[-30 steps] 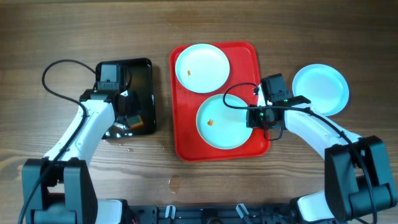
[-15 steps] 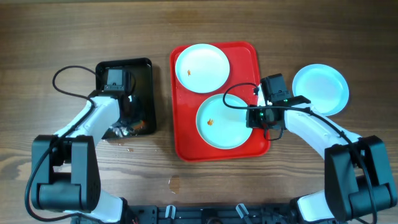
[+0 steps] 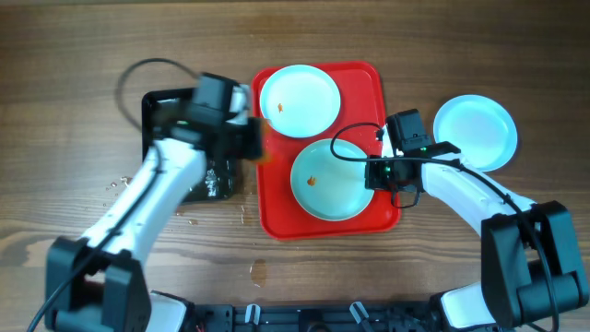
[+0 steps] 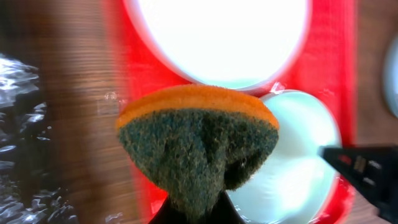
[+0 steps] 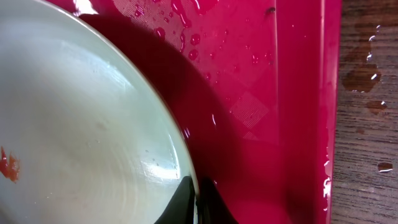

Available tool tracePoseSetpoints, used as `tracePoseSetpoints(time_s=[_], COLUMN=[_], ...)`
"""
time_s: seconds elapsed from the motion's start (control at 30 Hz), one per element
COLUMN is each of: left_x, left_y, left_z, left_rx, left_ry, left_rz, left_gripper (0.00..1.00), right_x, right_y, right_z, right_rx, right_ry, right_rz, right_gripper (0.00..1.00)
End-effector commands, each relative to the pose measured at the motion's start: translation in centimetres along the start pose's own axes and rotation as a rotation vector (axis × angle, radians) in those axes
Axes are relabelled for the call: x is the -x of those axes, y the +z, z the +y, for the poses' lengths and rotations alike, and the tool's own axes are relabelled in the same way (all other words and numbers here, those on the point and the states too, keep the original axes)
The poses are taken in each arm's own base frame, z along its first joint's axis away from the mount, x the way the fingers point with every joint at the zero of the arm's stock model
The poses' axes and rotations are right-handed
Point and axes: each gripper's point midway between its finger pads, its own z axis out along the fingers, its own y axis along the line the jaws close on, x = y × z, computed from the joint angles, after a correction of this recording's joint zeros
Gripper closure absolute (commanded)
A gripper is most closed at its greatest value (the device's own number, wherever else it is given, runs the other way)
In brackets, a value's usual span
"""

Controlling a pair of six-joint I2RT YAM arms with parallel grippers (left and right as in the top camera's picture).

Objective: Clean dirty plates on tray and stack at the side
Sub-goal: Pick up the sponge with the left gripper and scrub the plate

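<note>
Left gripper (image 3: 251, 140): jaws clamped on a wet sponge (image 4: 198, 146), orange foam on the far side, green scouring face toward the wrist camera, pinched into a fold at its lower end. It hangs over the left edge of the red tray (image 3: 273, 217), between the black water tray (image 3: 157, 106) and the plates. The overhead view is blurred around this arm.

Right gripper (image 5: 198, 202): jaws closed on the right rim of the near plate (image 3: 334, 189), one finger inside the rim and one outside, per the wrist view. The plate lies flat on the tray, with an orange smudge (image 3: 312, 180) left of centre. Far plate (image 3: 300, 97) is at the tray's top end, just beside the near one (contact not resolvable), with its own smudge at left. Third plate (image 3: 475, 132) rests on the table (image 3: 92, 55) to the right of the tray, with no smudge visible.

Judgement: one plate is done and two are dirty; a scrub comes next.

Risks:
- The sponge is heavily loaded, and water droplets (image 5: 186, 34) sit on the tray. A wet film could let the plate skate under pressure.
- The rim pinch is the only restraint, so a sideways stroke could pivot the plate or drag it free.
- Both arms converge on one plate, so a stroke toward the right rim could strike the right gripper.
- The folded sponge presents a small face and may miss the smudge.
</note>
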Motion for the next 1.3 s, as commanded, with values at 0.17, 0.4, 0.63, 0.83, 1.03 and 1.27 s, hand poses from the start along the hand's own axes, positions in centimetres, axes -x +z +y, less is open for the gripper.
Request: tracePoseSetpoints(time_s=[0.17, 0.4, 0.63, 0.83, 1.03, 1.27], left_x=[-6.1, -8.7, -8.7, -8.3, -6.7, -2.9], left_y=[8.2, 12.8, 13.1, 12.1, 10.3, 7.3], left_z=[-8.4, -9.4, -3.7, 0.0, 2.7, 1.3], left_rx=[-0.102, -0.106, 0.166, 0.361, 0.552, 0.633], left_ry=[0.036, 0.031, 0.085, 0.207, 0.259, 0.254], left_rz=[0.152, 0.202, 0.170, 0.148, 0.093, 0.032], left_gripper=[0.96, 0.96, 0.96, 0.96, 0.96, 0.96], right_x=[-1.6, -1.7, -2.0, -2.1, -2.3, -2.4], right_y=[1.3, 1.3, 1.3, 1.3, 1.3, 1.3], right_z=[-1.4, -1.4, -1.5, -1.5, -1.6, -1.6], right_rx=[-0.063, -0.063, -0.066, -0.067, -0.071, -0.072], right_ry=[0.025, 0.026, 0.053, 0.054, 0.067, 0.086], right_rz=[0.058, 0.062, 0.076, 0.079, 0.087, 0.088], right_gripper=[0.96, 0.96, 0.96, 0.96, 0.96, 0.96])
